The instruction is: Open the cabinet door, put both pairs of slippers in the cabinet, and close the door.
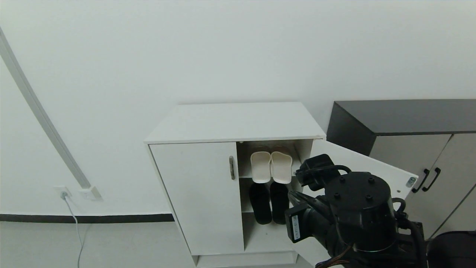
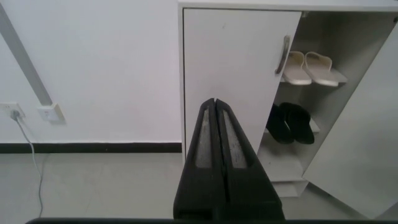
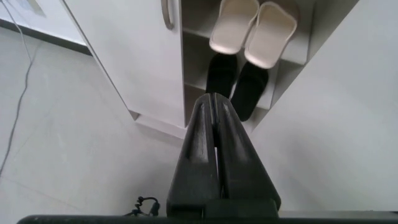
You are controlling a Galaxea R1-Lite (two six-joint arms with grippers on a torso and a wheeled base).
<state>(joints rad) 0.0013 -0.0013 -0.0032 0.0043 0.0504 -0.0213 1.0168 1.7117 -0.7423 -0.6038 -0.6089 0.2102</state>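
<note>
White wall (image 1: 223,48) and pale floor (image 1: 111,242) frame the scene, w/ a white cabinet (image 1: 234,123) at centre of the head view. Starting at the tools: right gripper (image 3: 214,96) has both fingers pressed together w/ nothing between them, pointing toward the cabinet's open half. In the head view its arm sits lower right, in front of the swung-out right door (image 1: 357,163). Left gripper (image 2: 214,101) is likewise closed on nothing, held back from the cabinet front and facing the left door (image 1: 197,193). That door is flush shut, w/ its handle (image 1: 232,168) at the inner edge. Inside the open half, just right of centre: white slippers (image 1: 271,166) side by side on the upper shelf, black slippers (image 1: 269,203) side by side on the shelf just below. Progress, as I judge it: door-opening is done and both pairs are stowed, so approx. two of three steps are finished. What's left is swinging the right door closed, prob. a job for the right arm since it's nearest that door. Both pairs seem to overhang their shelf edges a bit; can't tell whether that would foul the door. Writing/brands: none legible on cabinet, doors or slippers. Further out: grey cabinet (image 1: 409,115) at right, socket (image 1: 63,192) w/ cable at lower left, conduit (image 1: 37,108) running diagonally up the wall at left.
</note>
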